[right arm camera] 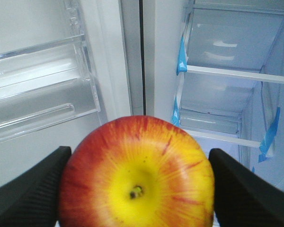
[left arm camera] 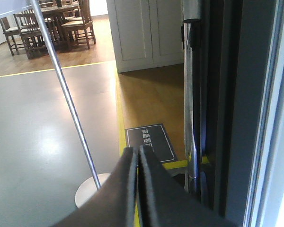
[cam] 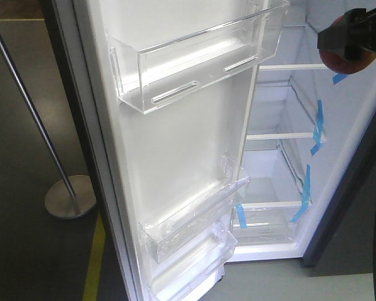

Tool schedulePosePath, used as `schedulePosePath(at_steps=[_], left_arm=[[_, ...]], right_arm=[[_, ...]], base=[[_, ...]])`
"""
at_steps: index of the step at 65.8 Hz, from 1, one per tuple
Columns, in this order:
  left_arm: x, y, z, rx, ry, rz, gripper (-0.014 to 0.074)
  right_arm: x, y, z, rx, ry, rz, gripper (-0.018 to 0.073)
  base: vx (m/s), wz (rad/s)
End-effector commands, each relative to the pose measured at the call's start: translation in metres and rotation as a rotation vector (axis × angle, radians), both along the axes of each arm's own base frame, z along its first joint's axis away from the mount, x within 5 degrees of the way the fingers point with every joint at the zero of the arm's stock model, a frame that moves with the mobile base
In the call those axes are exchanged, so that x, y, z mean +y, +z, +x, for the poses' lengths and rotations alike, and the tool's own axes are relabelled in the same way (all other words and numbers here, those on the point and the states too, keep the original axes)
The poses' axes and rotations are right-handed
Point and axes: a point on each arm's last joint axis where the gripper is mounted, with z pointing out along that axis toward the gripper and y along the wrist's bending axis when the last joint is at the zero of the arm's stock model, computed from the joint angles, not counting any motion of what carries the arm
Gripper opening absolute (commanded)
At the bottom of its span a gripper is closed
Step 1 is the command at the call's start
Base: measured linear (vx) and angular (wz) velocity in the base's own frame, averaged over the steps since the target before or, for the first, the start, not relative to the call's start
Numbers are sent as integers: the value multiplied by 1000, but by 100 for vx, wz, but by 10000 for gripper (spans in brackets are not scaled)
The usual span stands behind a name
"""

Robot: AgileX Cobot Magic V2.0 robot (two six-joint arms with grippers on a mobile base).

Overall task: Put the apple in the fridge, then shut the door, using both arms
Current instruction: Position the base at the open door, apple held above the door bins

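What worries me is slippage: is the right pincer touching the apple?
Touching. Right wrist view shows the right pincer with fingers pressed against both sides of the apple.

The apple (right arm camera: 137, 175) has smooth, glossy skin. The right gripper (right arm camera: 139, 152) has matt black fingers (right arm camera: 31, 191) with a fine ribbed grain. The left gripper (left arm camera: 137, 150) is the same dull black. The door (cam: 182, 150) lining is smooth white plastic with a soft sheen, and its bins (cam: 194, 56) are clear, glossy plastic. The shelves (right arm camera: 232, 42) look like glass edged in white, with matt blue tape (cam: 318, 125). The pole (left arm camera: 66, 90) is polished metal, and the floor (left arm camera: 33, 142) is grey and semi-gloss.
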Motion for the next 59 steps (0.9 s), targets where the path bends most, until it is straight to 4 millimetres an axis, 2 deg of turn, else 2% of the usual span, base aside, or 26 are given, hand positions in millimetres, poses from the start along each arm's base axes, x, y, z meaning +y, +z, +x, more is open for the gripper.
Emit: schedulePosePath(at_steps=[1,59], left_arm=[[-1,2,1,-64,-6,-8,-6],[-1,2,1,-64,-6,-8,-6]], right_arm=[[-1,25,-9,-127,-22,22,172],[-1,25,-9,-127,-22,22,172]], base=[[2,-1],[1,0]])
